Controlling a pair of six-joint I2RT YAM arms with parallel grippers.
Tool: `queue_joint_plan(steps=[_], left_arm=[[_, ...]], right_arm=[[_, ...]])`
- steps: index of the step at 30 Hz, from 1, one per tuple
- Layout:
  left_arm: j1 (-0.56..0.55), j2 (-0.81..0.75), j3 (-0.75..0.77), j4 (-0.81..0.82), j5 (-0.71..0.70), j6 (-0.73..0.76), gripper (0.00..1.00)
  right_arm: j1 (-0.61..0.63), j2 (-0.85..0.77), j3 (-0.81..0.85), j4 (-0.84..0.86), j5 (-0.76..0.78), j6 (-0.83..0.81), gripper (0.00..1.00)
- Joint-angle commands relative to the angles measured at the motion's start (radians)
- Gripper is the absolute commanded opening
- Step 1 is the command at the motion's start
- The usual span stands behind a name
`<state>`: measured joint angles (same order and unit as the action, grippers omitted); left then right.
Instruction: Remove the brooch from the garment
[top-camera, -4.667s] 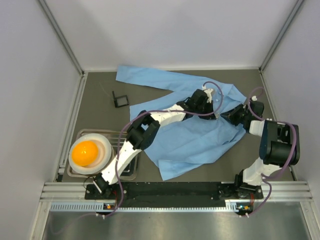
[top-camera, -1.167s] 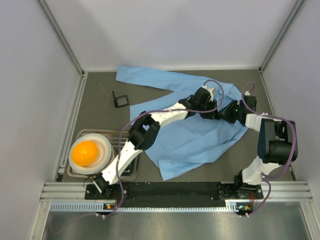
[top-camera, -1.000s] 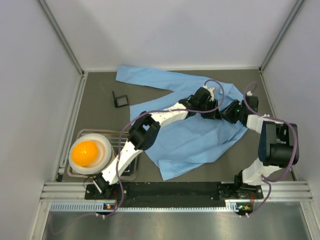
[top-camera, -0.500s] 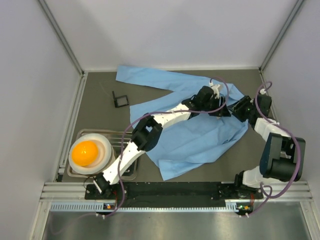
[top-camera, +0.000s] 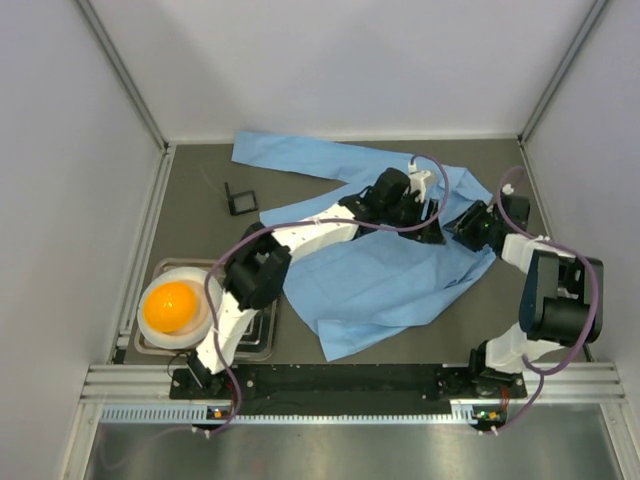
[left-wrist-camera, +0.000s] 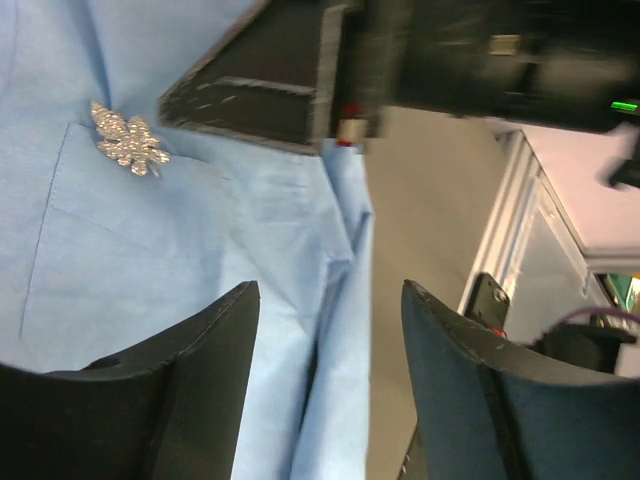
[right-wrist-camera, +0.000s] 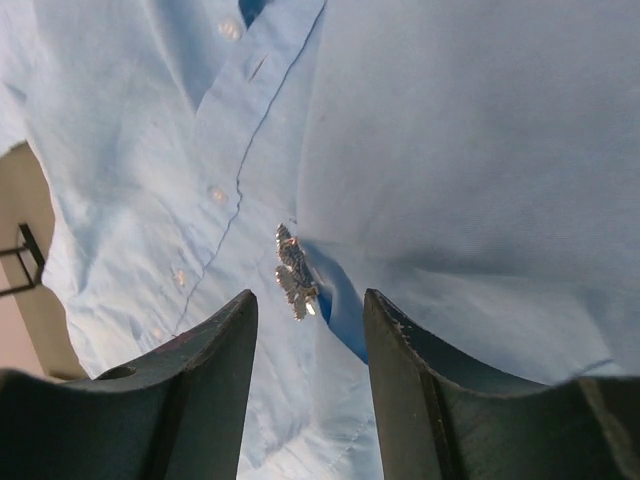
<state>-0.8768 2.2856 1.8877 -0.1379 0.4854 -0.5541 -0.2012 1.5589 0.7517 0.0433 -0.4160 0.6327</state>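
Left end effector hovers over the chest area of the garment, its two fingers spread apart w/ nothing btwn them, only blue cloth below. Right end effector faces it from the right, close by, its fingers also apart and gripping nothing. The garment, a light blue button-up shirt, lies spread on the grey desk, one sleeve stretched toward the far left. The brooch, a small silvery sparkling ornament, is pinned at the top edge of the chest pocket. In the left wrist cam it sits up and left of the fingers, well apart from them. In the right wrist cam it shows in line w/ the gap btwn the fingertips, just beyond them, beside the strip of white buttons. Also on the desk: a small black square holder left of the shirt, and at near left a white bowl holding an orange round object.
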Motion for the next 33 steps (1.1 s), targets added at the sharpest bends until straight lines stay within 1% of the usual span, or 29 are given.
queue_joint_plan(steps=[1, 4, 5, 8, 10, 11, 14, 20, 21, 27, 28, 33], left_arm=[[0.001, -0.204, -0.105, 0.04, 0.033, 0.08, 0.68], [0.001, -0.256, -0.183, 0.044, -0.002, 0.091, 0.68], [0.005, -0.262, -0.22, 0.044, -0.016, 0.092, 0.68], [0.016, -0.278, -0.275, 0.061, -0.027, 0.073, 0.67], [0.016, -0.285, -0.294, 0.078, -0.027, 0.062, 0.67], [0.016, -0.287, -0.311, 0.084, -0.025, 0.057, 0.67], [0.016, -0.294, -0.341, 0.112, -0.019, 0.037, 0.68], [0.016, -0.305, -0.363, 0.13, -0.005, 0.028, 0.7], [0.016, -0.307, -0.364, 0.126, -0.007, 0.028, 0.7], [0.016, -0.325, -0.384, 0.13, -0.011, 0.031, 0.7], [0.016, -0.327, -0.391, 0.132, -0.011, 0.031, 0.7], [0.016, -0.337, -0.407, 0.13, -0.004, 0.028, 0.7]], right_arm=[[0.058, 0.013, 0.044, 0.018, 0.031, -0.071, 0.47], [0.094, 0.013, 0.067, -0.009, 0.077, -0.111, 0.47], [0.103, 0.018, 0.074, -0.017, 0.085, -0.117, 0.44], [0.118, 0.023, 0.095, -0.04, 0.124, -0.143, 0.41], [0.129, 0.026, 0.103, -0.04, 0.138, -0.156, 0.38], [0.129, 0.035, 0.107, -0.04, 0.135, -0.159, 0.35], [0.134, 0.061, 0.126, -0.04, 0.129, -0.163, 0.3], [0.148, 0.085, 0.143, -0.04, 0.137, -0.176, 0.26], [0.148, 0.089, 0.146, -0.065, 0.135, -0.176, 0.26], [0.155, 0.101, 0.147, -0.066, 0.143, -0.176, 0.13], [0.154, 0.107, 0.147, -0.065, 0.146, -0.177, 0.08], [0.155, 0.122, 0.175, -0.068, 0.14, -0.191, 0.01]])
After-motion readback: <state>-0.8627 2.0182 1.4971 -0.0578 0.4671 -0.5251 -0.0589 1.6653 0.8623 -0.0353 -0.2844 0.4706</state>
